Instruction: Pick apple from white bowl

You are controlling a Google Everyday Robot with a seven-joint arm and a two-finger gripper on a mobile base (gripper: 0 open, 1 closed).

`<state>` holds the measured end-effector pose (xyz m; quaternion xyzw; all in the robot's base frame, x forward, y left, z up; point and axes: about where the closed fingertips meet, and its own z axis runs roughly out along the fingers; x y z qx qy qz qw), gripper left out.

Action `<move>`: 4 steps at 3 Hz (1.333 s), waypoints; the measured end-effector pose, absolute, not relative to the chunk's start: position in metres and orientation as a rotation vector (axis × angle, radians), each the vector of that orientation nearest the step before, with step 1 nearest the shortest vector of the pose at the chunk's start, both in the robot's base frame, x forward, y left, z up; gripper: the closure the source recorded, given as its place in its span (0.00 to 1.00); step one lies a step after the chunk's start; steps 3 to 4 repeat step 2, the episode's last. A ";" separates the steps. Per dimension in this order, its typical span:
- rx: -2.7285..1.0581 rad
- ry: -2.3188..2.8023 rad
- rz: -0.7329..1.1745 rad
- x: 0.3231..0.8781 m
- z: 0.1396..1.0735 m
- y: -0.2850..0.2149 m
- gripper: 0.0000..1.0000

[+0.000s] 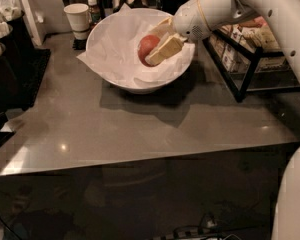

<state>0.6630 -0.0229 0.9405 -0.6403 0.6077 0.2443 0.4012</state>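
Observation:
The reddish apple [145, 45] sits in the middle of the large white bowl [110, 74], which is lined with crinkled white paper and stands at the back of the grey counter. My gripper [153, 47] reaches into the bowl from the right. Its two pale fingers [166, 50] lie above and below the apple and close on it. The white arm comes in from the upper right and hides the bowl's right rim.
A small white paper cup [78, 18] and a small bottle [93, 9] stand behind the bowl to the left. A black wire rack [246, 64] with packets stands on the right. Dark containers [12, 59] line the left edge. The counter [140, 129] runs to its front edge.

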 end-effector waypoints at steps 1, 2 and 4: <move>-1.574 1.494 0.570 0.620 0.959 -0.036 1.00; -1.578 1.478 0.538 0.595 0.967 -0.040 1.00; -1.578 1.478 0.538 0.595 0.967 -0.040 1.00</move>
